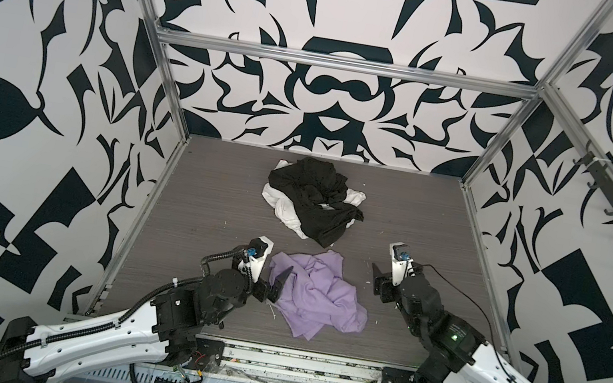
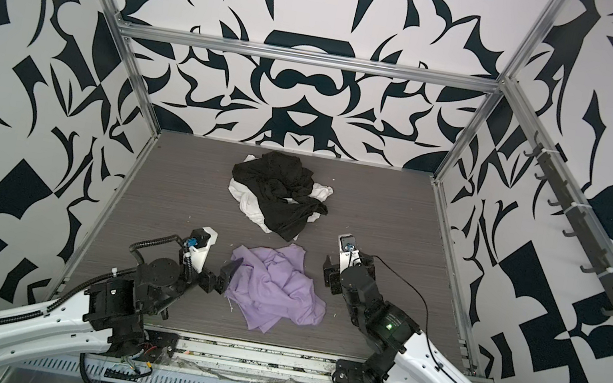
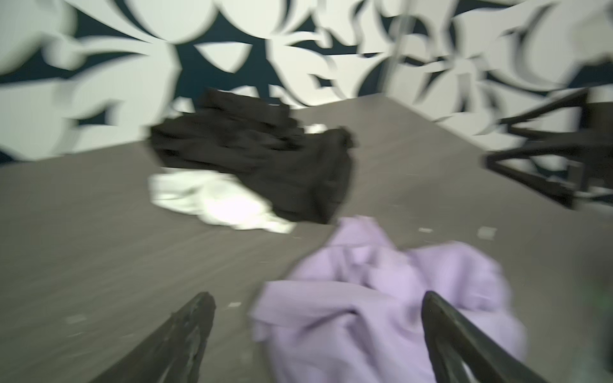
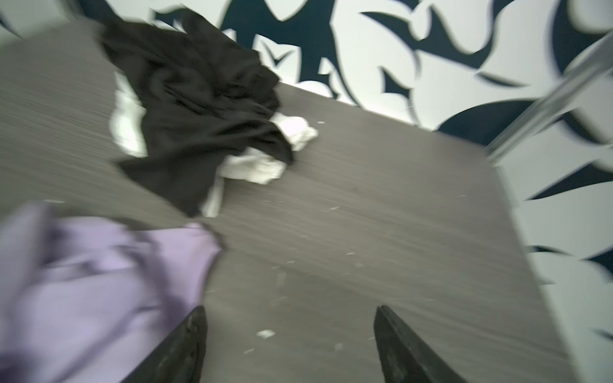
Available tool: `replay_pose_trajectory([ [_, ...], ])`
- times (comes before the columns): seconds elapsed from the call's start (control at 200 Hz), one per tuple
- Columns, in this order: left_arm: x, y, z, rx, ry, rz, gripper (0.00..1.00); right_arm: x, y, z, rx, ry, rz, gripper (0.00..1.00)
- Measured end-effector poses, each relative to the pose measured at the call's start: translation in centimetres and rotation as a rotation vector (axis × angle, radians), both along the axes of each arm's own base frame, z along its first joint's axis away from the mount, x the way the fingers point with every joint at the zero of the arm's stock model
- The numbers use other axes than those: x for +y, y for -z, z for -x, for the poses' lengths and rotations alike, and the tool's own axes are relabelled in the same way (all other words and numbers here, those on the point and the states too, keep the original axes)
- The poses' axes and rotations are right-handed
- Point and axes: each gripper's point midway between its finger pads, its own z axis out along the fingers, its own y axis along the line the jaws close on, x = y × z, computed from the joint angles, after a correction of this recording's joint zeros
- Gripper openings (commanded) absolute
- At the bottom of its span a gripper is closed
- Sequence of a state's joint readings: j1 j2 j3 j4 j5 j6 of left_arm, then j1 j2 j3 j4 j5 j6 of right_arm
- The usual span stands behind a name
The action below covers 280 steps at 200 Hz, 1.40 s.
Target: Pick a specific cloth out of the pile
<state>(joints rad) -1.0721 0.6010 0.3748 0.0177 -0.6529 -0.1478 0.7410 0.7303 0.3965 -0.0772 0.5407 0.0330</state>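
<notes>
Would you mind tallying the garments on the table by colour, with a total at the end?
Black garment: 1
White garment: 1
Lavender cloth: 1
Total: 3

No text, label, brand, number or sign can be read in any view (both wrist views are blurred by motion). The black-and-white patterned wall panels (image 1: 350, 18) carry only abstract curved shapes, not letters. A small green light (image 1: 453, 336) glows on the right arm's black joint, with no legible marking beside it.
</notes>
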Motion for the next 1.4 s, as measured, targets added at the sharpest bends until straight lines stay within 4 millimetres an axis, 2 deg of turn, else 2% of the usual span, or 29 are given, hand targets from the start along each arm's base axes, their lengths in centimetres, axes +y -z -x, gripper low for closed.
replay_pose_trajectory([
  [0.065,3.2,1.2,-3.5,0.011,-0.143,-0.074,0.98,-2.3,3.0,-1.9,0.02,0.066,0.103,0.69],
  [0.11,6.9,2.5,-6.4,0.057,-0.266,-0.109,0.97,-4.4,4.6,-3.4,0.042,0.142,0.144,0.69],
  [0.165,12.6,4.9,-9.3,0.151,-0.422,-0.105,0.97,-6.7,6.7,-5.2,0.063,0.222,0.186,0.73],
  [0.225,17.6,7.5,-11.1,0.251,-0.548,-0.088,0.98,-8.8,8.7,-6.4,0.067,0.287,0.214,0.71],
  [0.255,19.1,9.1,-11.7,0.307,-0.58,-0.085,0.99,-9.3,9.6,-6.7,0.077,0.298,0.238,0.69],
  [0.285,19.6,10.4,-12.2,0.353,-0.581,-0.084,1.0,-9.6,10.3,-7.0,0.084,0.304,0.256,0.71],
  [0.365,18.9,13.3,-13.7,0.44,-0.521,-0.094,0.99,-9.8,10.8,-7.9,0.06,0.303,0.28,0.73],
  [0.445,17.6,14.8,-15.0,0.463,-0.448,-0.1,0.99,-10.0,10.0,-8.5,0.027,0.31,0.268,0.7],
  [0.515,16.8,14.4,-15.9,0.41,-0.399,-0.094,0.99,-10.5,8.7,-9.1,-0.015,0.321,0.231,0.74],
  [0.635,15.9,12.5,-17.2,0.312,-0.35,-0.057,0.99,-10.6,6.6,-9.6,-0.077,0.312,0.177,0.76],
  [0.69,15.6,11.7,-17.6,0.246,-0.333,-0.035,0.99,-9.9,5.9,-9.6,-0.098,0.283,0.127,0.98],
  [0.745,15.5,11.8,-17.7,0.204,-0.328,-0.02,0.99,-9.5,5.0,-9.5,-0.135,0.258,0.08,0.99],
  [0.775,15.5,12.5,-17.6,0.208,-0.328,-0.02,0.99,-9.4,4.9,-9.4,-0.146,0.26,0.045,1.0],
  [0.87,15.5,14.6,-17.3,0.25,-0.331,-0.026,0.99,-10.6,6.2,-10.2,-0.126,0.289,-0.031,0.99],
  [0.955,15.6,14.2,-17.6,0.227,-0.334,-0.019,0.99,-11.9,8.7,-10.5,-0.073,0.326,-0.07,1.0],
  [1.05,15.6,13.5,-17.9,0.2,-0.336,-0.011,1.0,-12.2,11.0,-10.1,0.013,0.332,-0.099,1.0],
  [1.1,15.6,13.4,-18.0,0.193,-0.336,-0.009,1.0,-12.1,10.9,-10.6,0.024,0.331,-0.113,1.0],
  [1.225,15.6,13.3,-18.0,0.188,-0.339,-0.009,0.99,-11.7,9.2,-12.3,-0.016,0.315,-0.151,1.0],
  [1.4,15.7,13.2,-18.1,0.186,-0.34,-0.008,0.99,-10.9,9.3,-12.4,-0.004,0.279,-0.173,1.0],
])
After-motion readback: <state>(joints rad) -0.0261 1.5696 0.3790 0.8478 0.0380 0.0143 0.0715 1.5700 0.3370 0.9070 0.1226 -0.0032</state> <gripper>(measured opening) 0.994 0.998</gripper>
